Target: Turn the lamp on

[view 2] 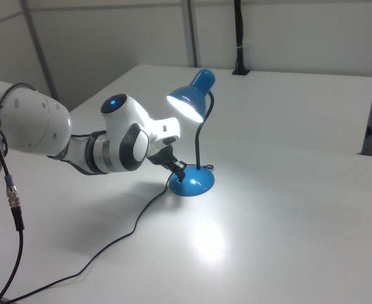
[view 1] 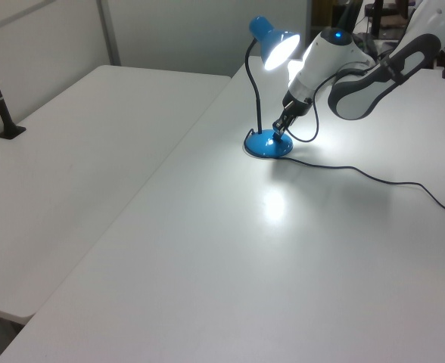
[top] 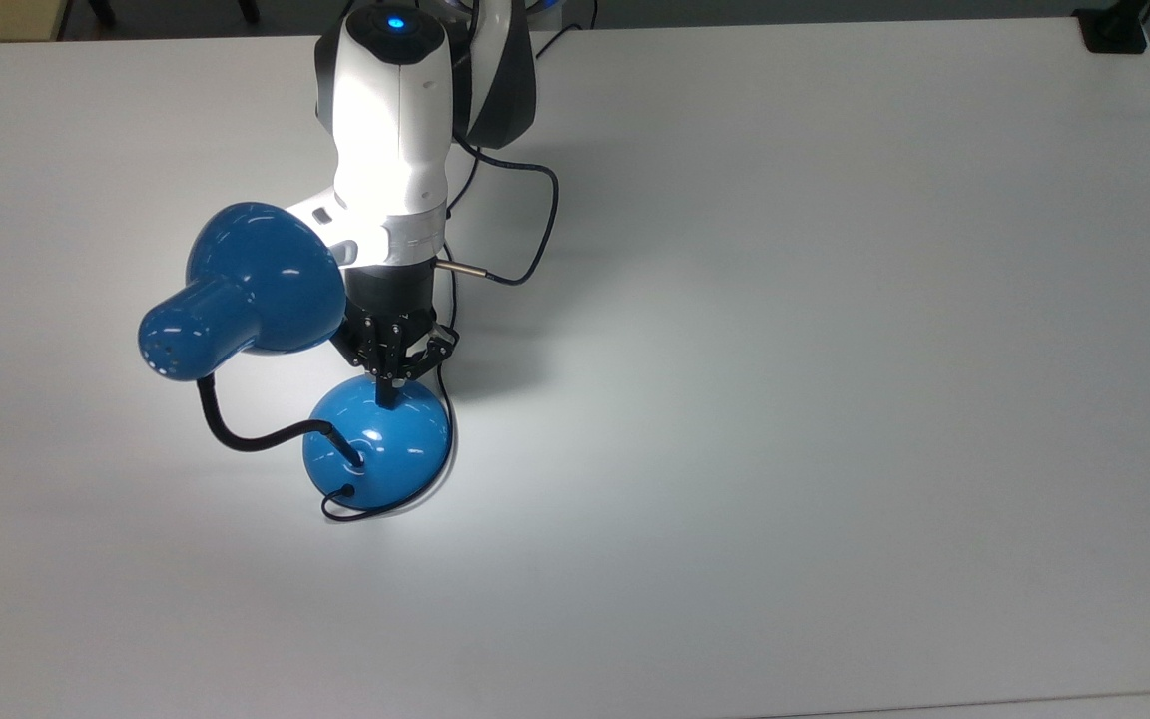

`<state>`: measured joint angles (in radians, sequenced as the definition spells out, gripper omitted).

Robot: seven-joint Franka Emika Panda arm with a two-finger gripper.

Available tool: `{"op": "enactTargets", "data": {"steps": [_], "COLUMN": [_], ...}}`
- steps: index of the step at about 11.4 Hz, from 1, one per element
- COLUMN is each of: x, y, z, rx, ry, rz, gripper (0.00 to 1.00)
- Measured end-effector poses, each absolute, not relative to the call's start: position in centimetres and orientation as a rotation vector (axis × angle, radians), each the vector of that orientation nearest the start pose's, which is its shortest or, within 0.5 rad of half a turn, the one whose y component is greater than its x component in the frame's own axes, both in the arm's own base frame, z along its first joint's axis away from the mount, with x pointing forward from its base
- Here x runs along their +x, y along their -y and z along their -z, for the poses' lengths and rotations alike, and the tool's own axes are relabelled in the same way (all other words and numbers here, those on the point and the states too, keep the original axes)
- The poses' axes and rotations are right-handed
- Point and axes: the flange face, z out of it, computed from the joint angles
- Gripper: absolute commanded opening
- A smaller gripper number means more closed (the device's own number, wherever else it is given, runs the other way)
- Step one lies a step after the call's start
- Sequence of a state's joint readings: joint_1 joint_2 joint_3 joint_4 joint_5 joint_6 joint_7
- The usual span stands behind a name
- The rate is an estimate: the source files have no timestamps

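While the lamp (top: 378,447) shines, the arm's fingers (top: 387,391), pressed together, touch its base.

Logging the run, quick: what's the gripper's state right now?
Gripper: shut, holding nothing, fingertips pressed on the lit lamp's base.

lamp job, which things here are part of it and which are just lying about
Part of the job:
- lamp, lit, its cord trailing across the table
- gripper, tip down on the lamp's round base

Just lying about:
- white table
- second table alongside
- black clamp at the table's corner
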<state>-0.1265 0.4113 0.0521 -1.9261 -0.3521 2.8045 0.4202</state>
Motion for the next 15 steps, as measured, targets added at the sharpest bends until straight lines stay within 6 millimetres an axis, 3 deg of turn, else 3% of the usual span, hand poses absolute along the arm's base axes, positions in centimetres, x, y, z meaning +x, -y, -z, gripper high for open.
{"op": "enactTargets", "data": {"steps": [3,7,9,11,13,15], "x": [66.8,66.6,65.6,64.2,62.8,61.9], "y": [4.6,4.4,1.9,-1.3,-3.9,-5.2], "z": [-32.5,-32.7,-33.9,-36.3,-38.3,-40.3], "rx": [-3.121,-3.138,-3.213,-3.275,-3.319,-3.325], "ry": [-0.326,-0.324,-0.300,-0.253,-0.212,-0.228], "rz": [0.795,0.762,0.572,0.415,0.326,0.279], "gripper": [0.03,0.06,0.06,0.06,0.09,0.11]}}
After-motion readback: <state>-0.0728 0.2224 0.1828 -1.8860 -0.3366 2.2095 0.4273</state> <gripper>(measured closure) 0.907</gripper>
